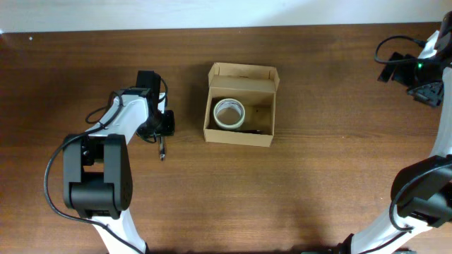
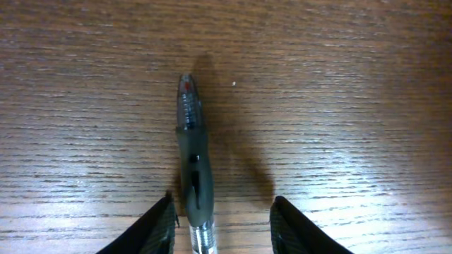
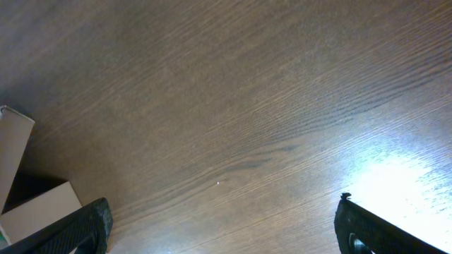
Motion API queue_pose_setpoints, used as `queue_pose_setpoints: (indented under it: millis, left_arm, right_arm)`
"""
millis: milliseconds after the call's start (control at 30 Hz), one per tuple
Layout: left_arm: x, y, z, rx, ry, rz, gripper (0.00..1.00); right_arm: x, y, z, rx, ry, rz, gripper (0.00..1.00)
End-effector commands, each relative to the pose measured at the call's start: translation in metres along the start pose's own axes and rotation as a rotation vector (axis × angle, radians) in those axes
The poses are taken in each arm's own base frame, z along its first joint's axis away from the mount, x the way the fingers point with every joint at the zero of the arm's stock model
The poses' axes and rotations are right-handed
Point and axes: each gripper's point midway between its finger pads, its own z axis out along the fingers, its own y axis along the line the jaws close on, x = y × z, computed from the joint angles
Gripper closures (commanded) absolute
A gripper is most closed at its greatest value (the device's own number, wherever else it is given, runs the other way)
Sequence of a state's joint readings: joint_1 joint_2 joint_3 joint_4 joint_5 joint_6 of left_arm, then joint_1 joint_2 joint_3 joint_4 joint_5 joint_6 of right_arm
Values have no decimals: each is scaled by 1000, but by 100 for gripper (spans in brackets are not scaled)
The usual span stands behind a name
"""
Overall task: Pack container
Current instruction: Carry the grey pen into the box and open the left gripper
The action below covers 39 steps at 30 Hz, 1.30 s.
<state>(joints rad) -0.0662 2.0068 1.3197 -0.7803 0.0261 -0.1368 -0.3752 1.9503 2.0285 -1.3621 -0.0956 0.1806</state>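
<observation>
The container (image 1: 240,106), a tan cardboard box with its flap lid standing open, sits mid-table with a roll of tape (image 1: 229,113) lying inside. A dark pen (image 1: 162,149) lies on the wood to its left. My left gripper (image 1: 161,134) is lowered over the pen. In the left wrist view the pen (image 2: 191,169) lies between the fingers, close to the left finger (image 2: 152,229), with a clear gap to the right one; the left gripper (image 2: 222,229) is open. At the far right edge my right gripper (image 1: 427,92) stands wide open over bare wood (image 3: 222,226).
Brown wooden table (image 1: 318,183). Pale box-like shapes (image 3: 18,169) show at the left edge of the right wrist view. The arm bases stand at the front left (image 1: 95,183) and front right (image 1: 424,197).
</observation>
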Motion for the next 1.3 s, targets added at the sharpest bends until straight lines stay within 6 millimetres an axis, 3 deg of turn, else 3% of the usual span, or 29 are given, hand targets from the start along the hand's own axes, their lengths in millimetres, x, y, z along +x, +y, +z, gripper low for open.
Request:
queue_pose_setpoints:
  millis: [0,100,167,267,367,500,600,633,733,800,833,900,933,1000,1133,1267]
  left_arm:
    - [15,3,20,-9,72,-36,59]
    - [13,3,21,-8,68,-36,78]
    - [12,3,21,-7,62,-36,98]
    - [9,2,18,-6,56,-35,98]
    - [-8,0,-1,0,19,-2,98]
    - [-58,-9,-65,13,-120,109,98]
    - [-97,-19,-135,22,-274,209,98]
    - [-111,-26,-167,25,-346,268,98]
    - [-129,-53,-236,50,-506,448,98]
    - [-128,-80,-272,73,-589,625,98]
    - [-119,-106,-291,77,-630,814,98]
    - [-106,-130,-296,65,-636,1001,98]
    - [-85,-154,-287,55,-598,1210,98]
    - [-53,-184,-266,71,-513,1459,98]
    - [-20,-220,-234,112,-421,1688,98]
    - [4,-242,-204,159,-323,1791,98]
  right_arm:
    - [0,1,-3,-4,-7,2,1]
    - [0,1,-3,-4,-7,2,1]
    - [0,1,-3,-4,-7,2,1]
    - [0,1,-3,-4,-7,2,1]
    - [0,1,-3,-4,-7,2,1]
    - [0,1,-3,-4,-7,2,1]
    - [0,1,-3,-4,-7,2,1]
    - [0,1,-3,-4,-7,2,1]
    - [0,1,-3,-4,-7,2,1]
    - [0,1,-3,-4,-7,2,1]
    - [0,1,-3,-4,-7,2,1]
    - [0,1,-3,-4,-7,2,1]
    - [0,1,-3,-4,-7,2,1]
    - [0,1,-3,-4,-7,2,1]
    - [0,1,-3,-4,-7,2,1]
    - [0,1,-3,-4,-7,2,1]
